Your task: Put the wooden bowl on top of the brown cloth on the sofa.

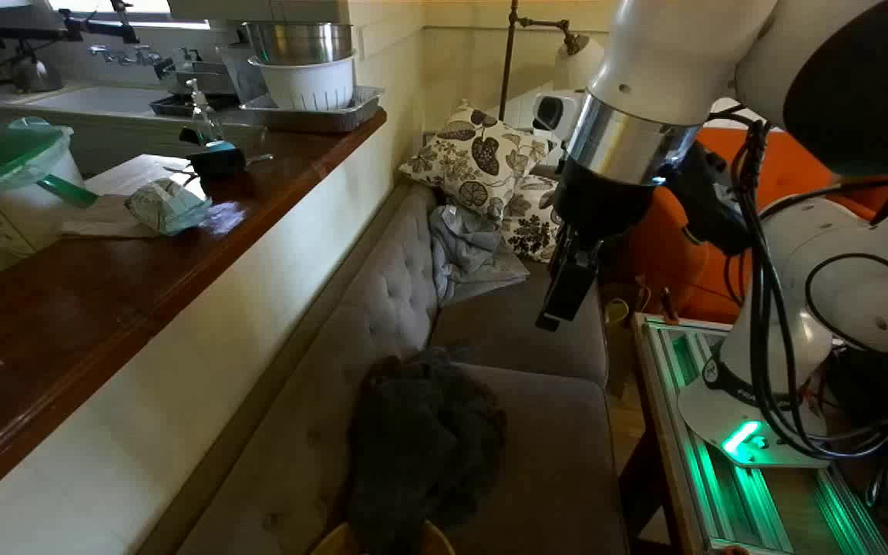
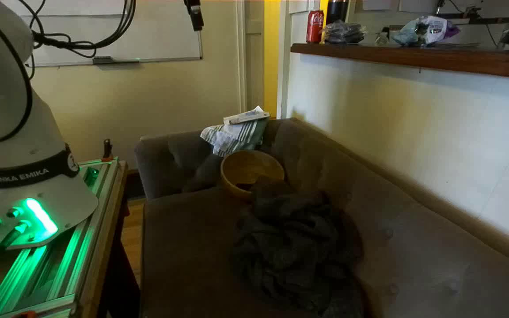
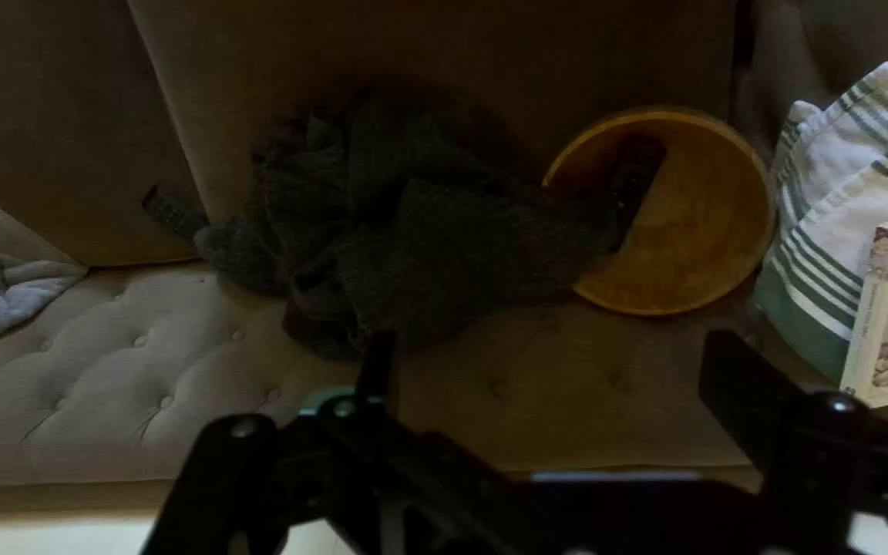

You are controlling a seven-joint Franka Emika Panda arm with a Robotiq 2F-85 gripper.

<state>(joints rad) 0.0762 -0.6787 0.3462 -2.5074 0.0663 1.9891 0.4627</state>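
wrist view: wooden bowl [image 3: 702, 227] touching dark cloth [image 3: 444, 247], cloth end over rim; tool [image 3: 550, 347] hangs higher than cloth, jaws spread.

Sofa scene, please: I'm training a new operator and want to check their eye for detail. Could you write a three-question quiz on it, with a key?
1. Which of these reaches over the rim of the wooden bowl?
A) the book
B) the dark cloth
C) the floral cushion

2. True or false: the hand is open and grips nothing.

3. In an exterior view, what red thing stands on the wooden ledge?

Key:
1. B
2. True
3. A drink can
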